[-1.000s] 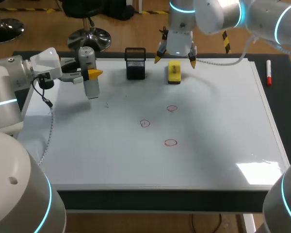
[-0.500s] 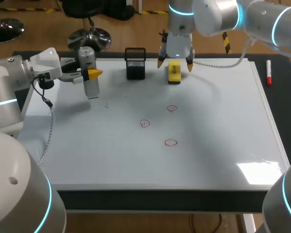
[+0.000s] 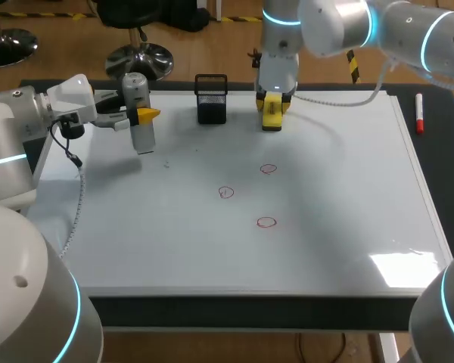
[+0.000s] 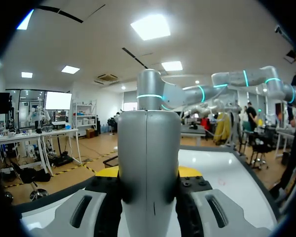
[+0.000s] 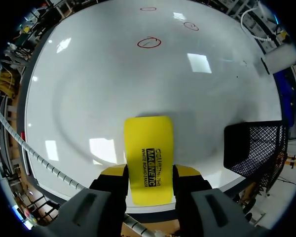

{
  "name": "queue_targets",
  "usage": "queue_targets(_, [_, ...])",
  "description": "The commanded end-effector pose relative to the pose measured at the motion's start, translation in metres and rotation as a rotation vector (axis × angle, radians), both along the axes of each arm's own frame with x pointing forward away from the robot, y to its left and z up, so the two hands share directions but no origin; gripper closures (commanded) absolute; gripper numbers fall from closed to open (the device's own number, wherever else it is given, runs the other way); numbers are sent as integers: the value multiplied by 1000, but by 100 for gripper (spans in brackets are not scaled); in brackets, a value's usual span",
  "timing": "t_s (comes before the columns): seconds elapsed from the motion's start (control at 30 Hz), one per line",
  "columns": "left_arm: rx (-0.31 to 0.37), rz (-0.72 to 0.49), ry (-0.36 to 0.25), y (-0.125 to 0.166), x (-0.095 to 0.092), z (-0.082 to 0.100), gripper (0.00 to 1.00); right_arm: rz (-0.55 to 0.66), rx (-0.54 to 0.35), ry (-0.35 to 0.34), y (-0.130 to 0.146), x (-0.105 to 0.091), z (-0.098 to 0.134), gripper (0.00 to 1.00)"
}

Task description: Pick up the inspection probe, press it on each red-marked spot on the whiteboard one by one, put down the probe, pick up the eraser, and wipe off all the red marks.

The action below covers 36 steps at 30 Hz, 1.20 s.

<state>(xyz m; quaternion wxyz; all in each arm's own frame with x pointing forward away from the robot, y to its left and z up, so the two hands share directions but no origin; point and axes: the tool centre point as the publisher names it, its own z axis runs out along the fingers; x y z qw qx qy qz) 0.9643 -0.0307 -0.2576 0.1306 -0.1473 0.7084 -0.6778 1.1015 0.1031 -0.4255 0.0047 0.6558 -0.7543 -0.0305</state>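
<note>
The grey cylindrical probe (image 3: pixel 138 117) stands upright over the whiteboard's far left, with my left gripper (image 3: pixel 142 116) shut on it. In the left wrist view the probe (image 4: pixel 148 143) fills the space between the yellow tips of that gripper (image 4: pixel 148 172). The yellow eraser (image 3: pixel 272 115) lies at the board's far edge. My right gripper (image 3: pixel 273 97) is down over it; in the right wrist view its gripper (image 5: pixel 150 173) is closing on both long sides of the eraser (image 5: pixel 148 148). Three red circles (image 3: pixel 268 169), (image 3: pixel 226 193), (image 3: pixel 266 222) mark the middle of the whiteboard (image 3: pixel 348 197).
A black mesh holder (image 3: pixel 211 98) stands just left of the eraser, close beside my right gripper. A red marker (image 3: pixel 419 113) lies off the board's right edge. A coiled cable (image 3: pixel 79 198) runs along the board's left edge.
My right gripper came down over the eraser and its fingers closed in from wide apart toward the eraser's sides. The left arm and probe stayed put.
</note>
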Motion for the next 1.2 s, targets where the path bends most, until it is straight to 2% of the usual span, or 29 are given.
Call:
queue_targets(0.03, [-1,3,-3,-1,0,0,100,4,-8,8,1,3,0,60])
queue_targets(0.27, [-1,3,-3,-1,0,0,100,3,-13,14,-1,0,-1,65])
queue_targets(0.4, [-1,3,-3,-1,0,0,100,2,-17,17,-2,0,-3,72])
queue_targets(0.5, [-1,3,-3,-1,0,0,100,3,-20,18,-3,0,-3,80])
queue_targets(0.57, [-1,3,-3,-1,0,0,100,6,-21,19,-3,-1,-3,100])
queue_targets(0.77, [-1,3,-3,-1,0,0,100,29,-34,35,-5,-2,-2,100])
queue_targets(0.97, [-1,3,-3,-1,0,0,100,80,-60,81,-4,-9,0,100])
queue_targets(1.2, [-1,3,-3,-1,0,0,100,69,-61,80,-8,-8,9,100])
